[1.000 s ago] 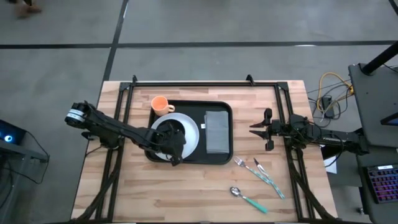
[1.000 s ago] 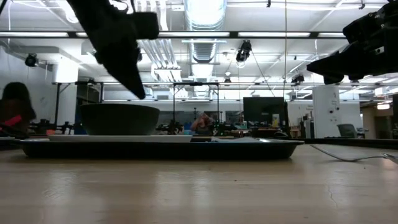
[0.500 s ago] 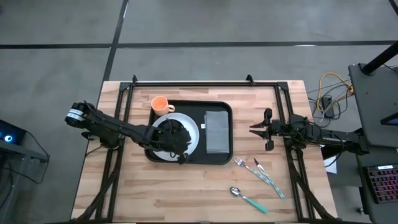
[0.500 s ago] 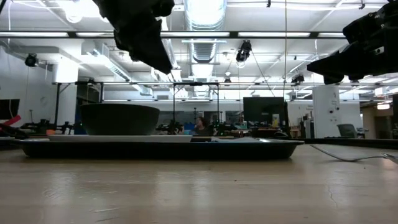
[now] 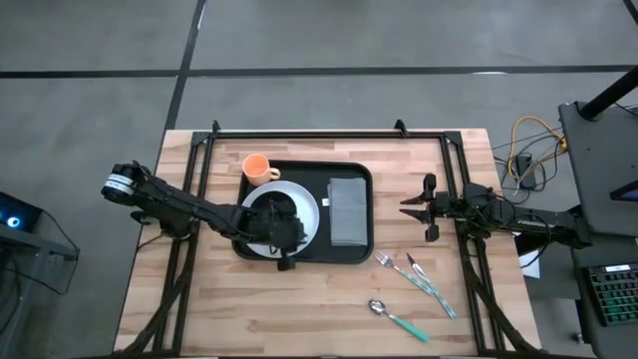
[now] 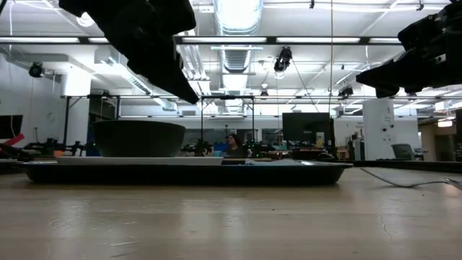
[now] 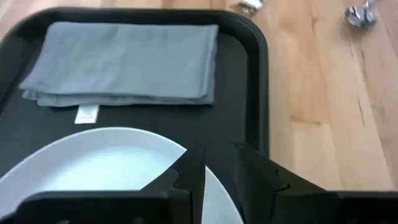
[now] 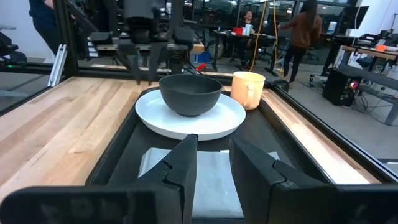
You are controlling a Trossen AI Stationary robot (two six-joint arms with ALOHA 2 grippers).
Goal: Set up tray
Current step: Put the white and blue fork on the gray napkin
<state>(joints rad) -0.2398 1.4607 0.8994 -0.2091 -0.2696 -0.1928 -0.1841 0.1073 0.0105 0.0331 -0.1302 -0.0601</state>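
Note:
The black tray (image 5: 321,249) lies mid-table. On it a white plate (image 5: 305,204) carries the black bowl (image 8: 190,93), and a folded grey napkin (image 5: 347,211) lies flat on the tray's right part. An orange cup (image 5: 256,167) stands at the tray's far left corner. My left gripper (image 7: 219,163) hovers above the plate's near edge, clear of the bowl (image 6: 138,139), its fingers a narrow gap apart. My right gripper (image 5: 404,207) waits above the table right of the tray, pointing at it, also with a narrow gap (image 8: 213,146).
A fork (image 5: 392,266) and a knife (image 5: 431,282) lie on the wood near the table's right front, with a spoon (image 5: 395,316) closer to the near edge. Black frame rails run along the left, right and far sides. People stand in the room beyond.
My left gripper has risen from just above the bowl and drifted a little to the right. The bowl has stayed on the plate.

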